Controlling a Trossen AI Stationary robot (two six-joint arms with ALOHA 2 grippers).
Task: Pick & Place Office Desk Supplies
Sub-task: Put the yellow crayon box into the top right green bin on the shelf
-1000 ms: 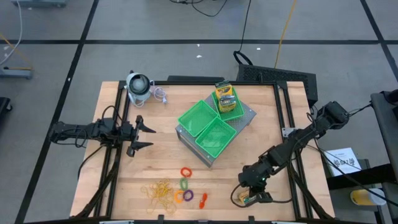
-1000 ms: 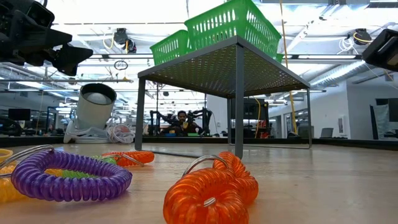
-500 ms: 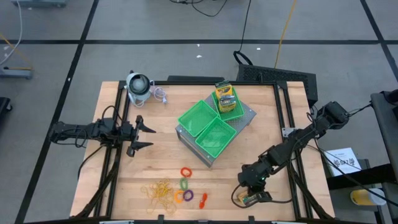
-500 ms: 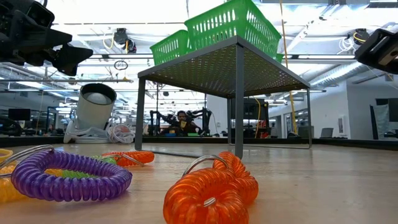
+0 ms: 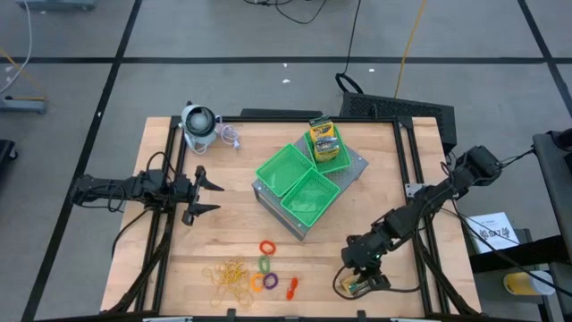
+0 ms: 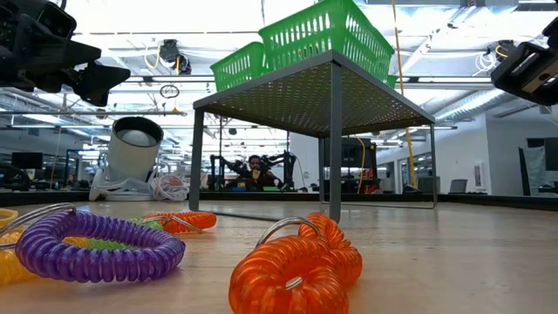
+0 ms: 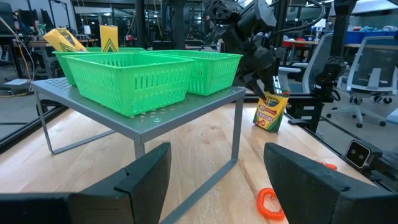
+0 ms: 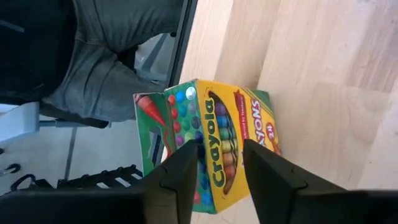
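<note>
A yellow-and-green crayon box point(image 8: 211, 149) stands tilted on its lower end point(image 7: 268, 124) on the table near its near right corner. My right gripper point(image 8: 221, 155) slants down over its upper end, fingers apart. More card boxes point(image 5: 323, 139) stand in the far green tray. The tan rubber bands point(image 5: 228, 275) and the coloured coil rings point(image 5: 266, 268) lie by the near edge; a purple ring point(image 6: 96, 249) and an orange ring point(image 6: 296, 266) show close in the low view. My left gripper point(image 5: 207, 195) waits open and level at the table's left. My right gripper's fingers point(image 8: 180, 171) stand at the crayon box's upper end point(image 7: 266, 98), slanting down from the far right. They hide the place where they meet it, so I cannot tell whether they touch the box. The box stays tilted with its lower end on the table.
Three green trays point(image 5: 299, 183) sit on a grey perforated stand point(image 7: 186, 102) at the table's middle. A grey-white round gadget point(image 5: 200, 123) stands at the far left corner. Bare wood lies between the stand and the rings. The table's near edge is close beside the crayon box.
In the low view the dark part of my right hand at the picture's upper right has come a little further into view. The crayon box and everything else stay where they were.
</note>
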